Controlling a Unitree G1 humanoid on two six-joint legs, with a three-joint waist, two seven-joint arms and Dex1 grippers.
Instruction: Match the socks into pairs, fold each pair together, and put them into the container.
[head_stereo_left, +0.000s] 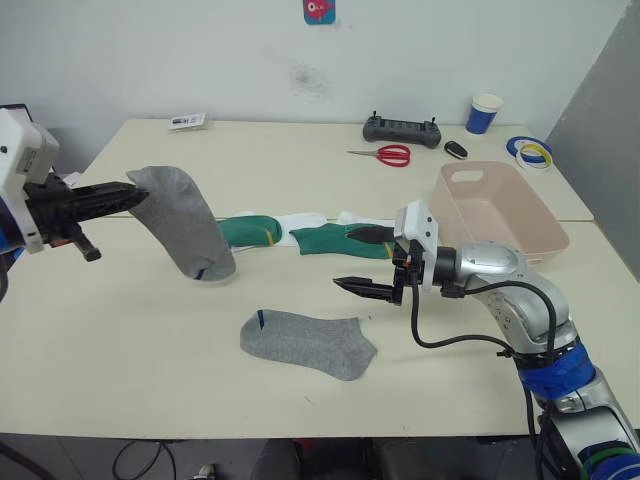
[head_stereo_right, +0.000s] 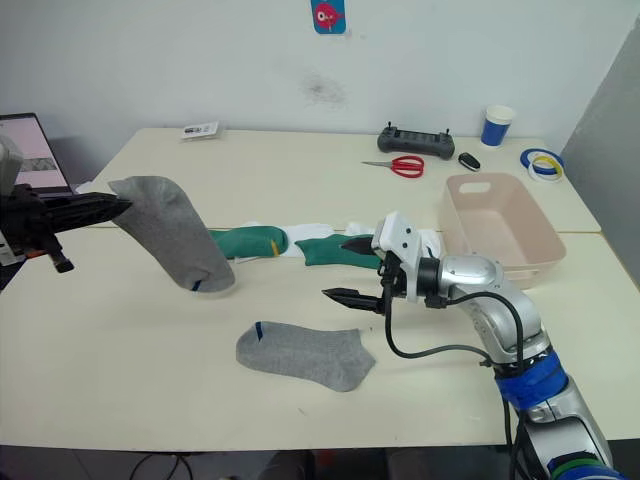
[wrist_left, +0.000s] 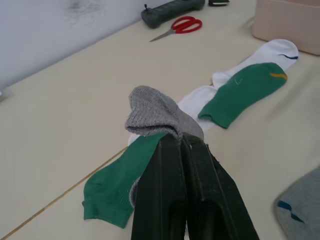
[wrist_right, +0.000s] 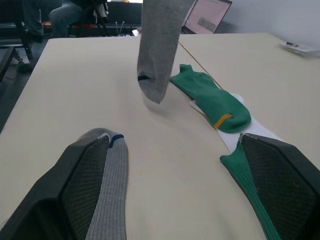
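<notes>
My left gripper is shut on the top of a grey sock, which hangs down with its toe clear of the table at the left. A second grey sock lies flat near the front middle. Two green socks and white socks lie in a row across the middle. My right gripper stands open just right of that row, above the table, nothing between its fingers. The pale pink container stands at the right, with nothing in it.
At the back right lie red scissors, a black controller, a blue paper cup and tape rolls. A laptop sits off the table's left edge. A seam runs across the table's middle.
</notes>
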